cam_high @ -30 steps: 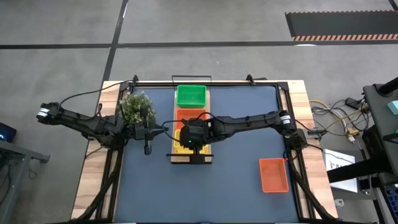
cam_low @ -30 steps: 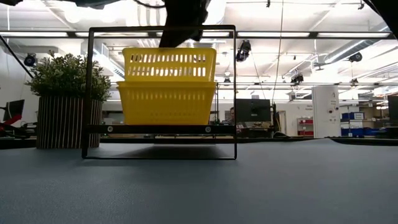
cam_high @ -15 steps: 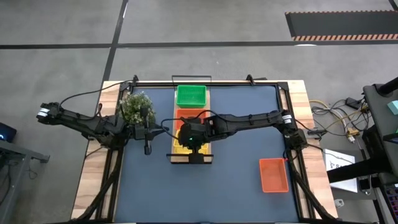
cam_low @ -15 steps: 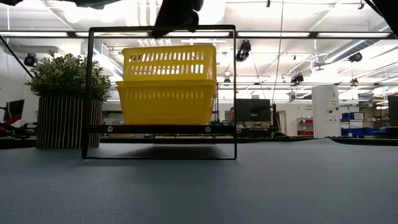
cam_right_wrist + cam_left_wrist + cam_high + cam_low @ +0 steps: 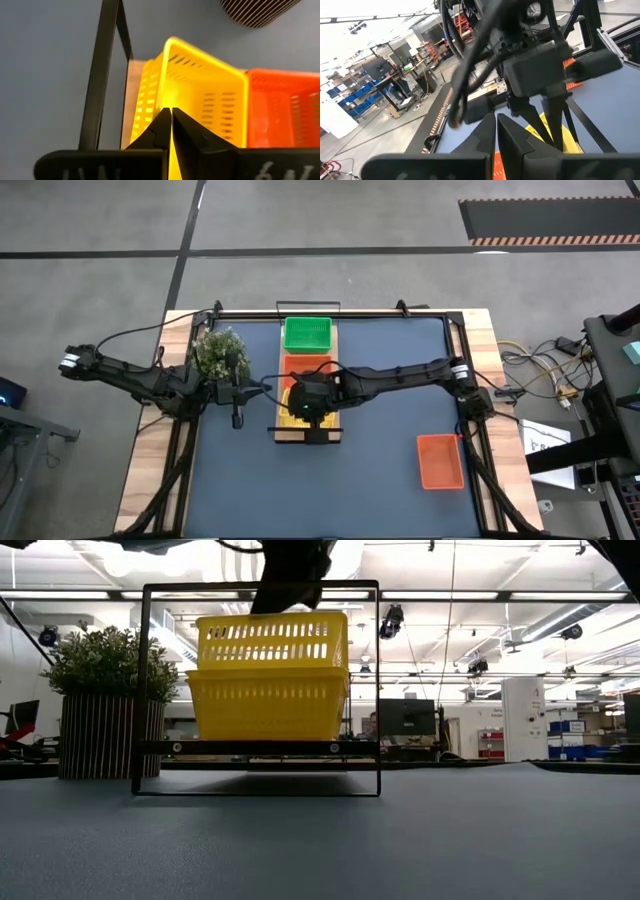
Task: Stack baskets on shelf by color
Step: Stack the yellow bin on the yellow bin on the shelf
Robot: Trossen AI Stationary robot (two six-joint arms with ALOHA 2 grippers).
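On the light-wood shelf (image 5: 334,340), a green basket (image 5: 307,333) sits at the far end and a red-orange basket (image 5: 298,364) in the middle. Yellow baskets sit at the near end. The low view shows an upper yellow basket (image 5: 272,640) nested in a lower one (image 5: 265,705). My right gripper (image 5: 305,402) is above them, shut and empty at the upper yellow basket (image 5: 200,90). Another red-orange basket (image 5: 440,461) lies on the table's near right. My left gripper (image 5: 237,418) is shut and empty, left of the shelf. My right gripper has its shut fingertips just inside a wall of the upper yellow basket. The fingers come from above, pointing down. The basket sits about level, nested in the lower yellow basket on the shelf.
A bushy potted plant (image 5: 218,352) stands left of the shelf's far half, close to my left arm. The shelf's black end rails (image 5: 378,690) rise around the yellow stack. Bare blue tabletop (image 5: 380,480) lies near and to the right.
My right gripper has shifted a little over the yellow stack and come back, staying shut. The yellow baskets have shifted slightly.
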